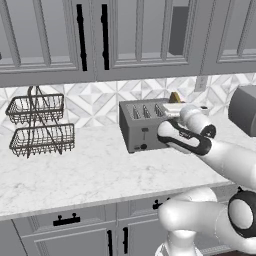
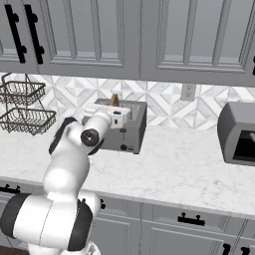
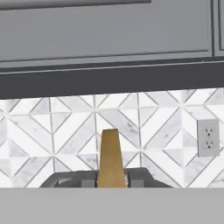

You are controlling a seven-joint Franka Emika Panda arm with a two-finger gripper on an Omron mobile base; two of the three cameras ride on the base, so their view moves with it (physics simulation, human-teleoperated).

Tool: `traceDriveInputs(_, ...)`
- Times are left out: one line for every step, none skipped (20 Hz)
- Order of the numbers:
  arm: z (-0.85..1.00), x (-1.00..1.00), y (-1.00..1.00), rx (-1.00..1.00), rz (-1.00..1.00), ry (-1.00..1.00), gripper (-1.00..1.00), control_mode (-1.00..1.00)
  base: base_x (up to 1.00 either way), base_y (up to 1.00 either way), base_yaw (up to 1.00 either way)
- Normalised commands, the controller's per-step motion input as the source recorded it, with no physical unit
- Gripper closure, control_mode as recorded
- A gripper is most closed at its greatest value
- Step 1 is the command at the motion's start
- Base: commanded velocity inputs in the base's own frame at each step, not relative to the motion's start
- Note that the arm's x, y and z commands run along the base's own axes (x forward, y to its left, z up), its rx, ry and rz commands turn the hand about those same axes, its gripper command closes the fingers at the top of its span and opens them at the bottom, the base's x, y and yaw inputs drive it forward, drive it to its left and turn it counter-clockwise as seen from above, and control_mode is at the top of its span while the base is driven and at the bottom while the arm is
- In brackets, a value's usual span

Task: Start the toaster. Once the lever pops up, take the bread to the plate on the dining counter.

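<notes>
Left base view. The boxy grey metal toaster (image 1: 143, 125) stands on the white marble wall counter (image 1: 90, 170), against a backsplash (image 1: 95, 102) of diamond-patterned tile. A tan corner of the bread (image 1: 175, 97) rises above the toaster's far end, just behind the white hand of the arm (image 1: 200, 145), which reaches over the slots. A two-tier wire basket rack (image 1: 40, 122) stands well apart to one side; a dark grey appliance (image 1: 243, 110) sits at the other edge. The fingers are hidden by the wrist here.

Right base view. The gripper (image 2: 115, 112) is level with the toaster (image 2: 128, 130) top, and the bread (image 2: 115, 100) pokes up right at it. The slice appears to stand between the fingers, but whether they press on it cannot be told. An outlet (image 2: 188, 91) interrupts the tile.

Hand view. The bread (image 3: 110, 158) appears edge-on as a thin, matte, golden-brown slab, narrowing upward, seated between dark finger tips (image 3: 70, 179) at the frame's bottom. The jaws stand narrow, close to the slice on both sides; contact is not resolved.

Risk, as a judgement: the slice is thin and smooth-edged, so a light or off-centre pinch could let it slip or tilt on lifting; dragging it against the slot's metal lip could jam it or nudge the toaster.
</notes>
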Motion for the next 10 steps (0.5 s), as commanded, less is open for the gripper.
traceDriveInputs(1.0, -0.74, 0.0, 0.06, 0.0, 0.02, 1.0, -1.0, 0.0, 0.0, 0.0)
traceDriveInputs(1.0, -0.76, 0.0, 0.07, 0.0, 0.03, 1.0, -1.0, 0.0, 0.0, 0.0)
traceDriveInputs(1.0, -0.74, 0.0, 0.07, 0.0, 0.04, 1.0, -1.0, 0.0, 0.0, 0.0)
traceDriveInputs(1.0, -0.71, 0.0, 0.08, 0.0, 0.05, 1.0, -1.0, 0.0, 0.0, 0.0)
traceDriveInputs(1.0, -0.69, 0.0, 0.08, 0.0, 0.07, 1.0, -1.0, 0.0, 0.0, 0.0)
traceDriveInputs(1.0, -0.71, 0.0, 0.07, 0.0, 0.09, 1.0, -1.0, 0.0, 0.0, 0.0)
traceDriveInputs(1.0, -0.72, 0.0, 0.07, 0.0, 0.14, 1.0, -1.0, 0.0, 0.0, 0.0)
traceDriveInputs(1.0, -0.76, 0.0, 0.06, 0.0, 0.17, 1.0, -1.0, 0.0, 0.0, 0.0)
traceDriveInputs(1.0, -0.78, 0.0, 0.06, 0.0, 0.21, 1.0, -1.0, 0.0, 0.0, 0.0)
traceDriveInputs(0.94, -0.82, 0.0, 0.05, 0.0, 0.25, 1.0, -1.0, 0.0, 0.0, 0.0)
